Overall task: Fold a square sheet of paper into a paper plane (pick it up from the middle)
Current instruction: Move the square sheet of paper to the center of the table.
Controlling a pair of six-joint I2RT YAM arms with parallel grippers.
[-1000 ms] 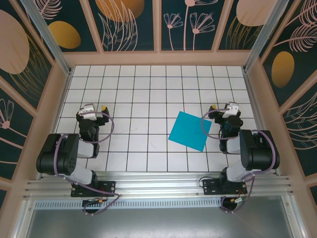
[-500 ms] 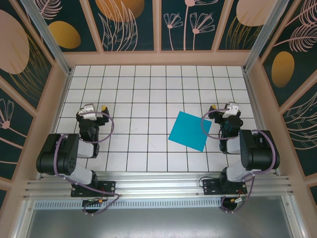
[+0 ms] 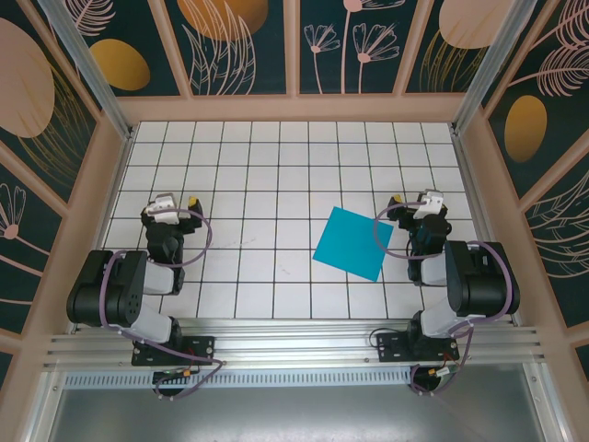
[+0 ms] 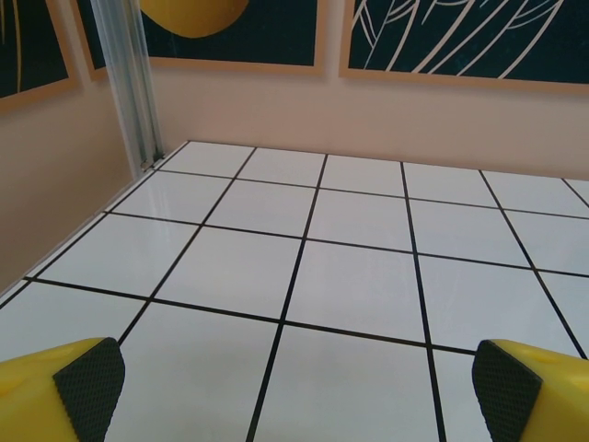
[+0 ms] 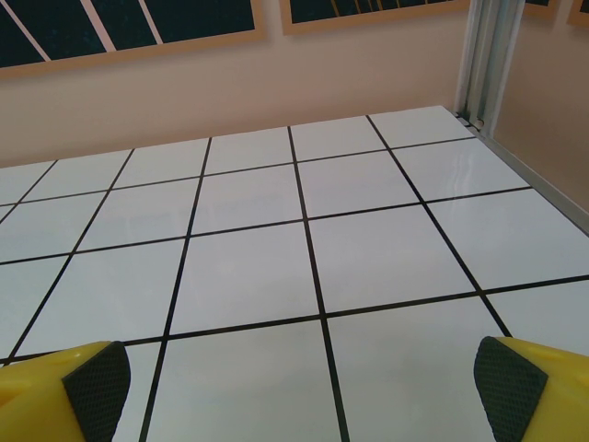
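from above, the square sheet of thin teal-blue paper (image 3: 350, 242) lies flat and uncreased on the white grid-tiled desk (image 3: 276, 157), right of centre, with one corner just beside the right pincer (image 3: 419, 201). the left pincer (image 3: 175, 203) rests well apart.

in the left wrist view, the left pincer (image 4: 296, 391) is spread wide, grasping nothing, over bare tiles.

in the right wrist view, the right pincer (image 5: 304, 391) is likewise released.

no fold is begun. the pickup looks like the step in hand, calling for the right pincer to swing left and descend on the sheet's middle.
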